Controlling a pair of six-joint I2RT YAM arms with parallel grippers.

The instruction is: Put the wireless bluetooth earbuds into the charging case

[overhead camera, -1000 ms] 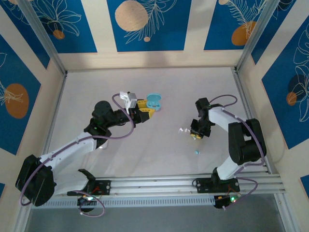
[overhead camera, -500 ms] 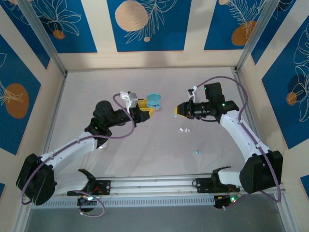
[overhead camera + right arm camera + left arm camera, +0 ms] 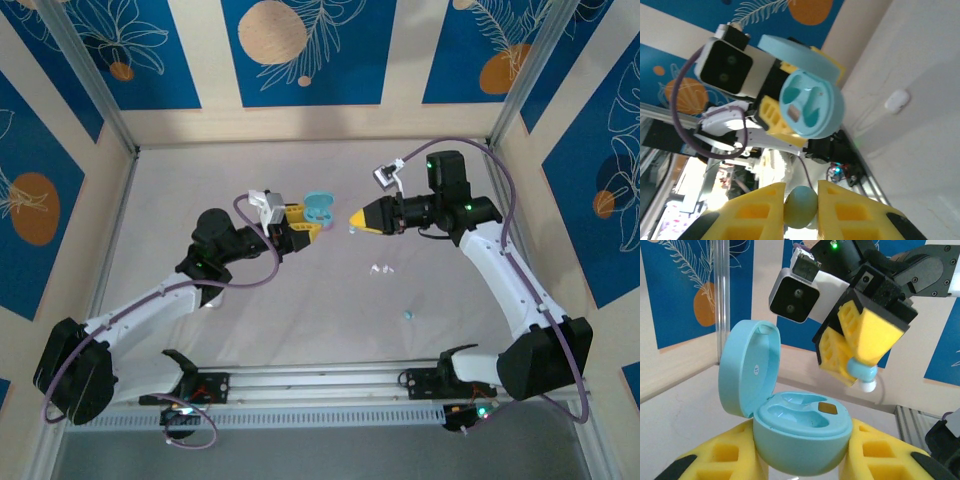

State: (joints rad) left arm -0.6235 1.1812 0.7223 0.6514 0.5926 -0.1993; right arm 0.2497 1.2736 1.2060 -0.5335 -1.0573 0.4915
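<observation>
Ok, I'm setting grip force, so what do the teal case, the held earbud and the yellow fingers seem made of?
The teal case looks like smooth hard plastic, satin: soft highlights on its lid, moulded wells. The earbud seems smooth plastic; its white tip may be silicone. The yellow fingers look matte, likely printed plastic, with open pockets.

right gripper [image 3: 801, 186] half hides the teal earbud [image 3: 801, 207].

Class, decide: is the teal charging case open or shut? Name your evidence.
Open. The case has its lid hinged up and back, leaving both wells exposed.
</observation>
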